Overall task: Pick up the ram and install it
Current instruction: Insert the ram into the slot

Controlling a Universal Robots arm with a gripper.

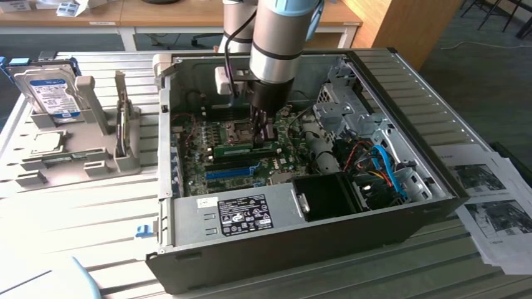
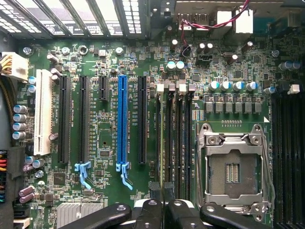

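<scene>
Inside the open computer case, the ram stands on edge across the motherboard, reaching toward the exterior view's left from the gripper. The gripper points straight down at the stick's right end, its fingers drawn narrow and pinching it.

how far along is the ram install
Done: the ram is picked up and down at the memory slots in the case. In hand: the gripper is shut on it near one end. Left: not yet released; whether it is fully seated cannot be seen.
</scene>
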